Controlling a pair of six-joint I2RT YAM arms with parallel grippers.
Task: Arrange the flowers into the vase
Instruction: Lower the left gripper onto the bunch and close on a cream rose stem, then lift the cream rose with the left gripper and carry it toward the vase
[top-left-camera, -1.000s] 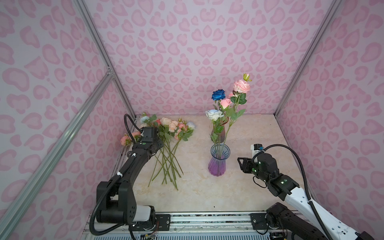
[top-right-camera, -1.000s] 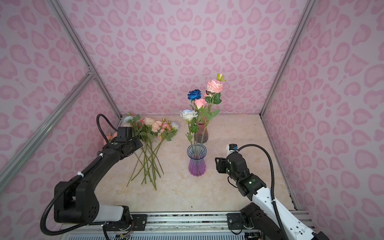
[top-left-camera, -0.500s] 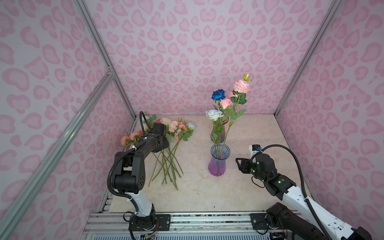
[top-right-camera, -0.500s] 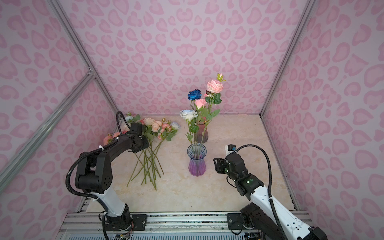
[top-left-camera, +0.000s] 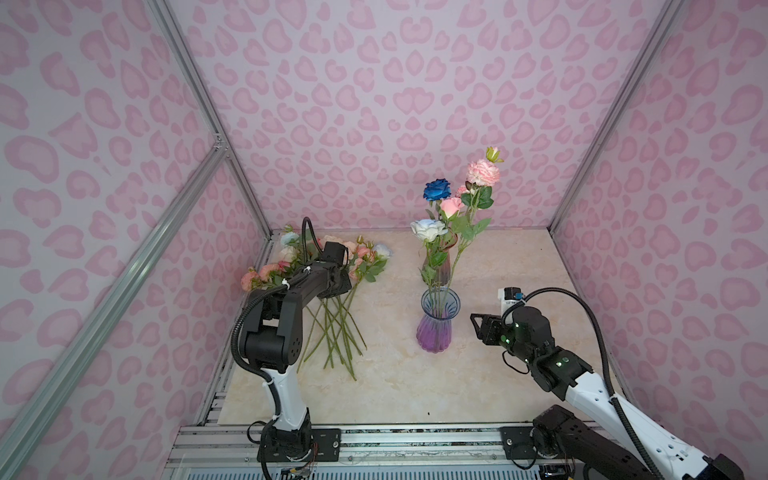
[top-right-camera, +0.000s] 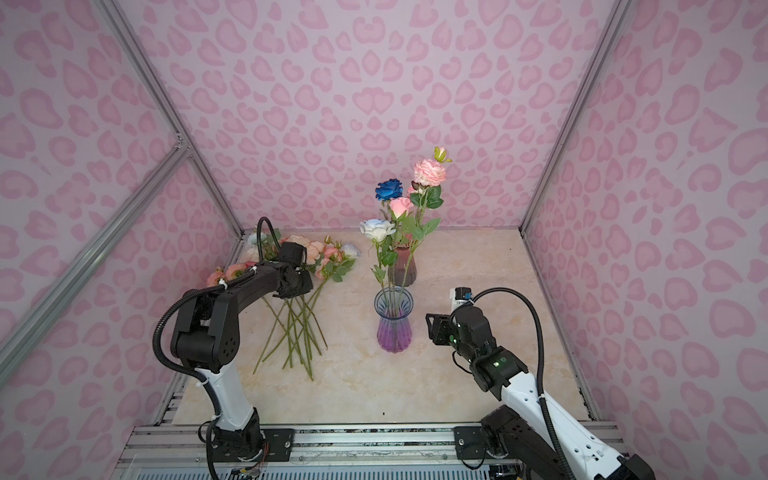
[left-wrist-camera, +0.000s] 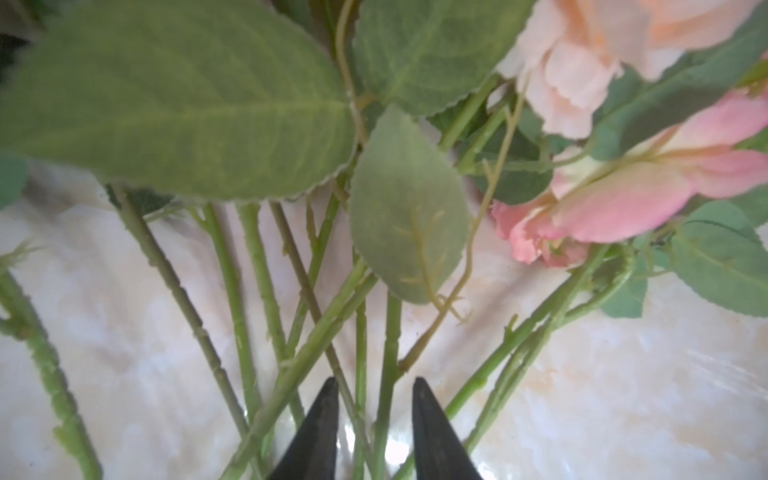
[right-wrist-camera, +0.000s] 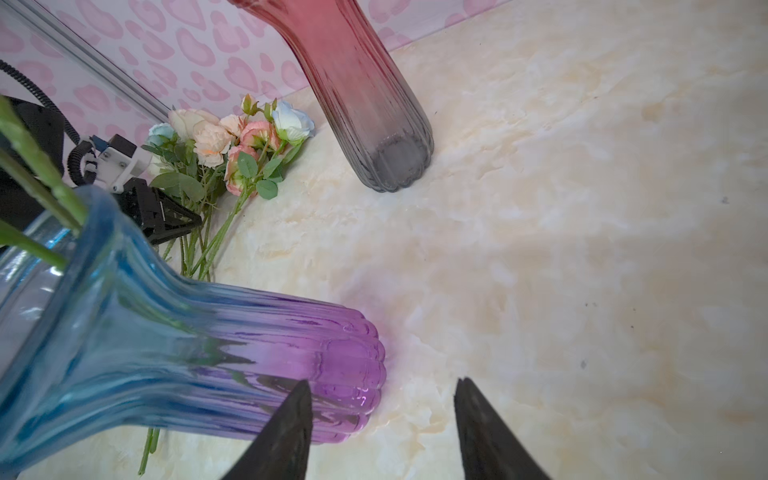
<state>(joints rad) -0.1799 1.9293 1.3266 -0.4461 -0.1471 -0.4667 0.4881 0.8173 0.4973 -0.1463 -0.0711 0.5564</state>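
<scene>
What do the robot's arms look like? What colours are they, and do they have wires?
Both arms are mostly black with a white lower section: the left arm and the right arm. A ribbed black cable runs along each. Small green lights glow on the right arm. The left end effector and right end effector each have two dark pointed fingers.

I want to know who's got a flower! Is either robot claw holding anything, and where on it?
Nothing is gripped yet. The left gripper straddles about three flower stems below the leaves, jaws apart. The right gripper is open and empty.
</scene>
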